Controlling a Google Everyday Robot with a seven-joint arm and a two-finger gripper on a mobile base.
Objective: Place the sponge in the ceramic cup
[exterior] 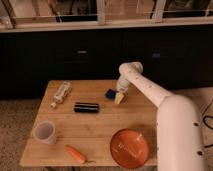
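1. Your gripper (119, 98) is low over the far right part of the wooden table (107, 125), pointing down, with its pale yellowish tip at or almost at the tabletop. You cannot tell from this view whether the claw is spread or pressed together, or whether it grips anything.
2. The sponge (110, 93) lies flat on the table right at the claw's left side. It is so close that you cannot tell whether the two touch. It shows as a small dark-blue block, partly tucked behind the claw tip.
3. The white arm (150, 92) bends at a rounded joint above the claw. From there it slopes down to the right into the robot's large white body (180, 135), which fills the right edge of the view.
4. To the left of the sponge, nearer the table's middle, a black oblong bar (86, 107) lies flat and lengthwise.
5. Further left, near the far left corner, a clear bottle (62, 93) lies on its side at a slant.
6. The ceramic cup (44, 132) stands upright near the front left edge, well apart from the sponge and the claw.
7. An orange carrot (76, 154) lies near the front edge, to the right of the cup.
8. The orange plate (130, 148) sits at the front right, beside the robot's body.
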